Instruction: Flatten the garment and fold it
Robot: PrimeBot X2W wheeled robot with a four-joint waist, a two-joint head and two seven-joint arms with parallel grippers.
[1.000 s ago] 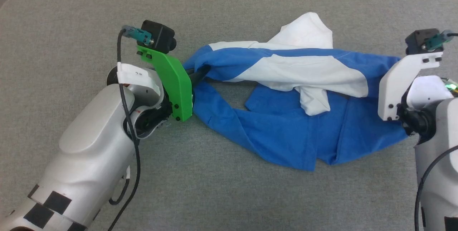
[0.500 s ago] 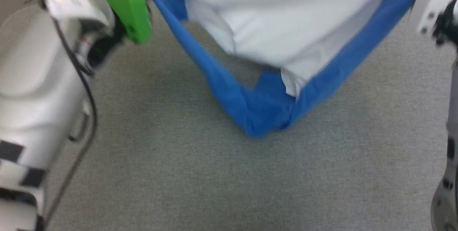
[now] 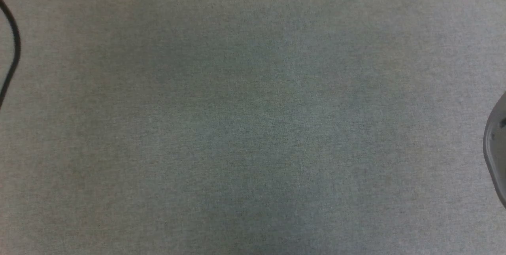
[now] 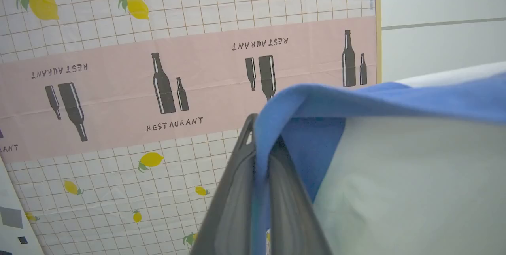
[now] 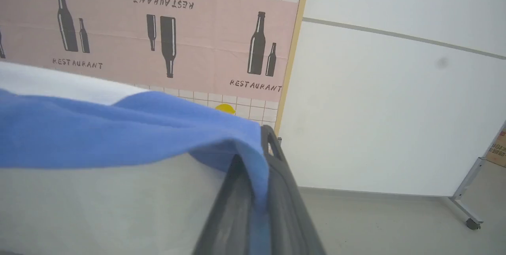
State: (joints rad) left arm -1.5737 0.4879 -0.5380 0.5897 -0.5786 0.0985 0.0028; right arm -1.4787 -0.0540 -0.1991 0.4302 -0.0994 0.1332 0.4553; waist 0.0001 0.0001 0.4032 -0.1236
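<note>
Left gripper is clamped on the garment, both dark fingers pinched tight on a fold of blue cloth that runs down between them. The blue edge stretches taut away from the fingers across the front of the screen (pink band, black bottles, the word RESTAURANT, lemons on a white grid). The white body hangs below that edge.

Over to the right gripper and it is the same story: fingers closed hard on blue cloth, a strip of it caught between them. From this side too the blue edge runs off in front of the screen, with white cloth under it and a little white above it, against the pink band.

So the garment is held up in front of the screen, spread between two blue ends, one per gripper. Beside the screen, past its wooden edge, stands a plain white wall. Grey floor lies below that, and a caster rests on it, well away from the screen.

The head camera looks down on the grey table, with a black cable and a grey sliver of arm in shot.
</note>
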